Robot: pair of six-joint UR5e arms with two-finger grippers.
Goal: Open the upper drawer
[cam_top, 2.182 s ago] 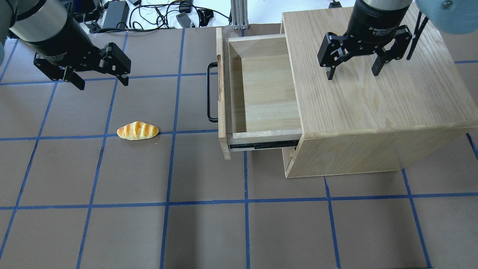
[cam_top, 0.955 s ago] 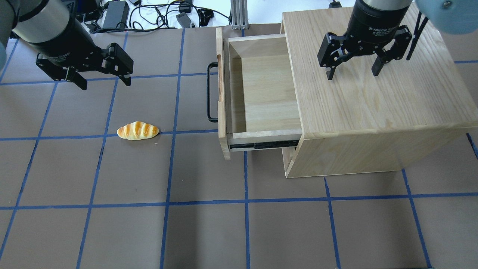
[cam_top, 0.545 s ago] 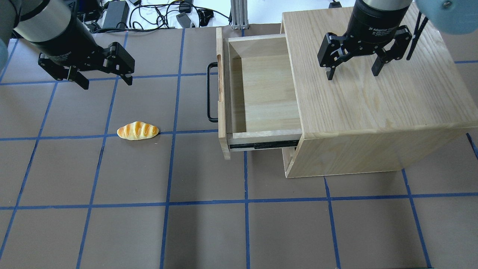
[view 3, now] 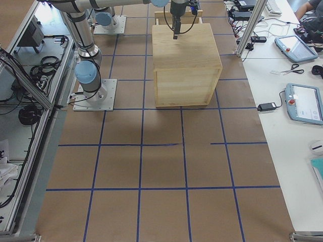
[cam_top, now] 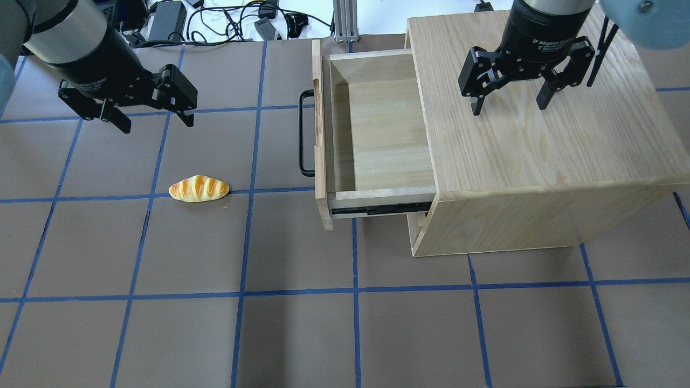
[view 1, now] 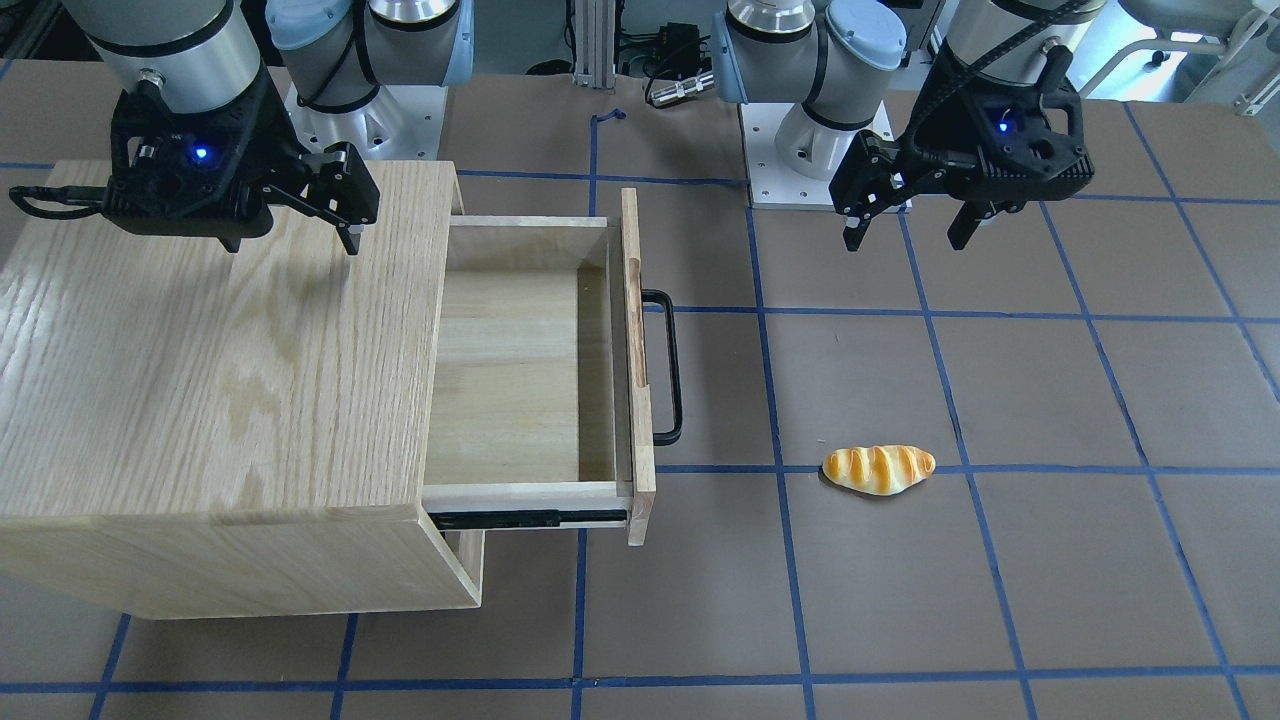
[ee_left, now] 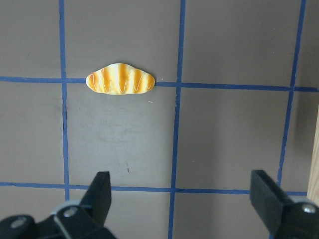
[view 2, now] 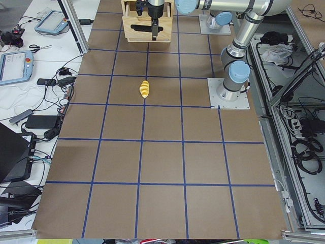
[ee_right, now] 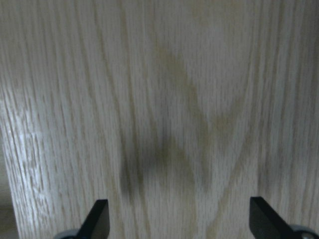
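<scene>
The upper drawer [cam_top: 388, 134] of the light-wood cabinet [cam_top: 539, 161] stands pulled far out to the left, empty, its black slide rail showing. Its black bar handle [cam_top: 305, 133] faces the left side of the table. The drawer [view 1: 520, 370] and handle [view 1: 668, 368] also show in the front-facing view. My left gripper [cam_top: 157, 125] is open and empty above the mat, well left of the handle; it also shows in the front-facing view [view 1: 904, 243] and the left wrist view [ee_left: 182, 194]. My right gripper [cam_top: 509, 109] is open and empty just above the cabinet top [ee_right: 179, 99].
A toy bread roll [cam_top: 199, 188] lies on the brown mat left of the drawer, in front of my left gripper; it also shows in the left wrist view [ee_left: 120, 79]. Cables and power bricks [cam_top: 215, 21] lie along the table's far edge.
My left gripper has shifted slightly to the right, toward the drawer side. The drawer, the bread roll and my right gripper have not moved.
</scene>
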